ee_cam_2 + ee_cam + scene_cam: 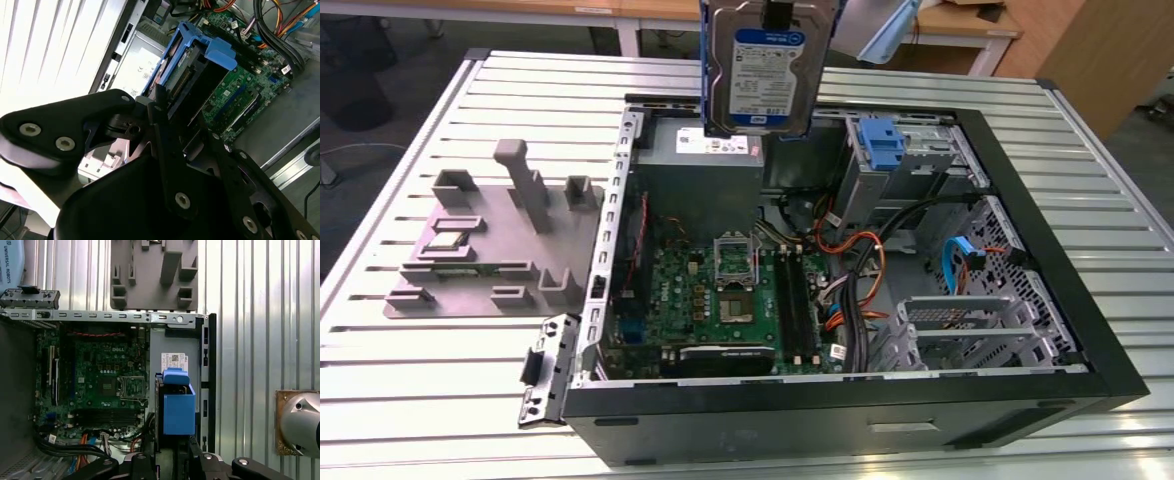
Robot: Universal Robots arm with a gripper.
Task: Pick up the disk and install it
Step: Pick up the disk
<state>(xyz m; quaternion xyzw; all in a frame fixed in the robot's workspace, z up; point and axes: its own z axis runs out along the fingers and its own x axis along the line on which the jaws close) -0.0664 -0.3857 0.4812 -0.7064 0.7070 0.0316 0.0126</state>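
Observation:
The disk point(765, 70) hangs upright above the back of the open computer case point(854, 405), its white-and-blue label facing the exterior view and a blue bracket along its edges. My gripper point(778, 12) holds it from above, shut on its top end. In both wrist views the disk's blue bracket point(192, 55) point(178, 407) juts out from between the black fingers point(165, 130) point(150, 462), over the power-supply box point(172, 347) and the case's edge. The disk is clear of everything in the case.
Inside the case lie the green motherboard point(720, 300), a grey power-supply box point(700, 165) with a white sticker, orange and black cables point(861, 270), a bay holding a blue bracket point(885, 145) and a metal drive cage point(974, 330). A grey fixture point(494, 240) sits on the slatted table point(400, 400).

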